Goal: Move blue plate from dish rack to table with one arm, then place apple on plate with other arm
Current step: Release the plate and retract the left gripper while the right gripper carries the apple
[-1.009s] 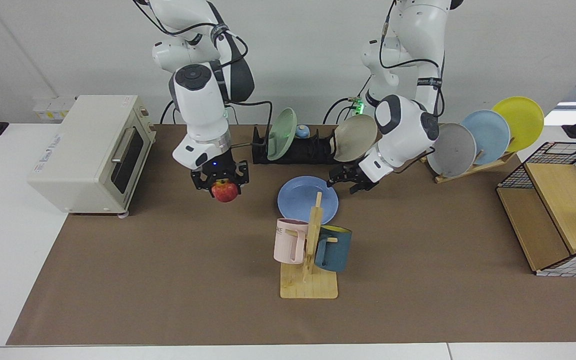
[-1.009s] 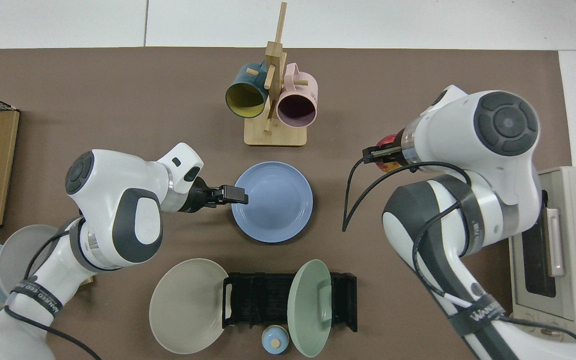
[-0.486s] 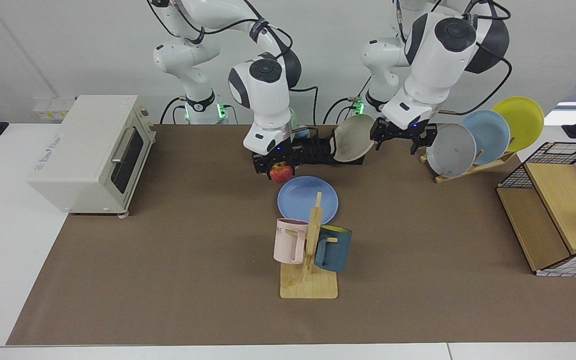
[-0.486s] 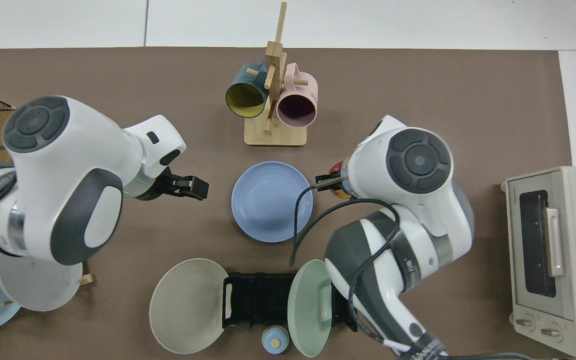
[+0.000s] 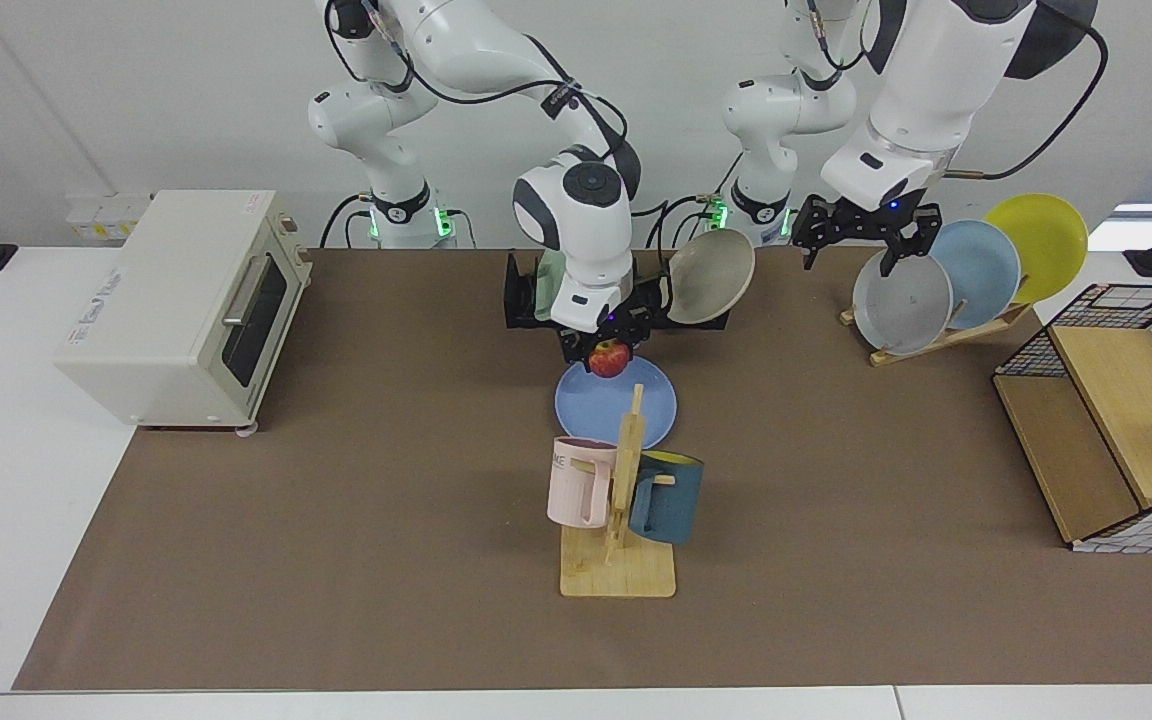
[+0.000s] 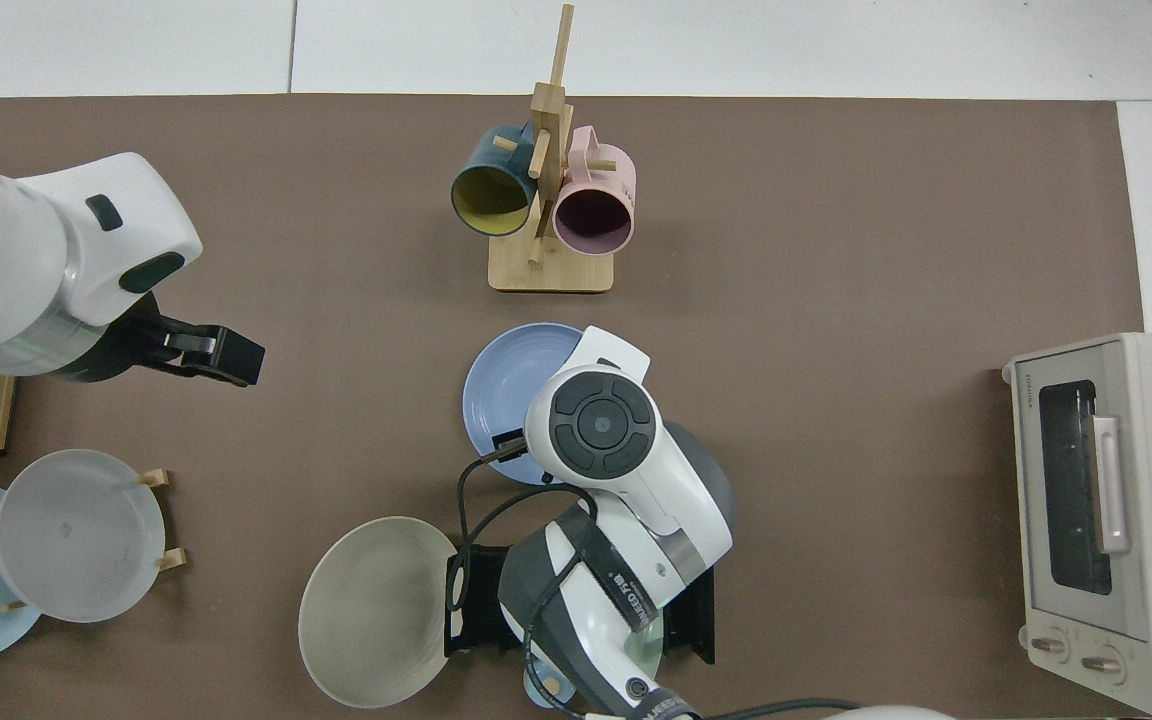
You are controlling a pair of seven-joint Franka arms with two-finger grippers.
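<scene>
I am in the second step: the blue plate (image 5: 616,405) already lies flat on the table (image 5: 336,520), just in front of the dish rack (image 5: 521,300) and behind the wooden mug tree (image 5: 621,510), so what remains is to set the apple on it. My right gripper (image 5: 609,352) is clamped on the apple (image 5: 610,357), holding it over the rear part of the plate, the edge nearest the rack. From the facing view the fruit looks slightly clear of the plate, though I cannot be sure it is not touching. In the top view my own wrist covers the apple and much of the plate (image 6: 506,385).

Next, as I judge it, I need a short straight descent until the apple bears on the plate, then a gentle parting of my fingers and a vertical lift. The apple is round and may roll, so a spot nearer the plate's centre would be safer than the rim.

My left gripper (image 5: 869,228), fingers spread and empty, waits up by the grey plate (image 5: 902,300) on the slanted wooden stand (image 5: 946,335).

Half a second ago I held the apple beside the plate's rim, towards the toaster oven (image 5: 186,305); now it is over the plate. My left arm has risen and pulled farther from the plate.
</scene>
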